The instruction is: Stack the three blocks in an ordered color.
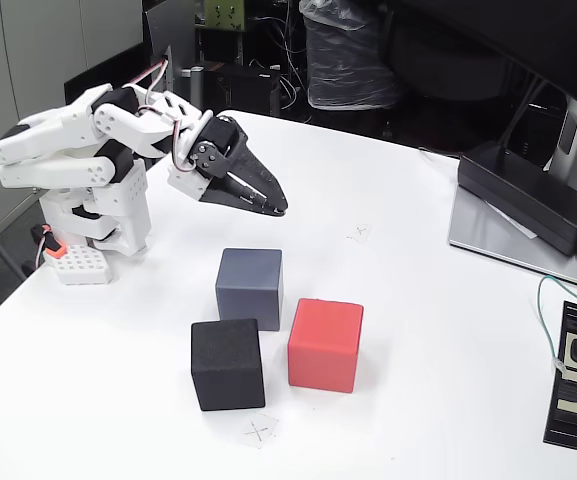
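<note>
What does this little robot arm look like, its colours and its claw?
The arm is built of chunky white plastic segments with black motor blocks at the joints. Thin red and white cables loop over the top. Its gripper has two dark, pointed fingers tapering like a beak. The white base has a small orange part beside it.

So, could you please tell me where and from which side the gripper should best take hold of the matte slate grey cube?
Probably from above, the gripper closing on the slate grey cube's left and right faces near the top: they look bare, while the black cube crowds its front.
</note>
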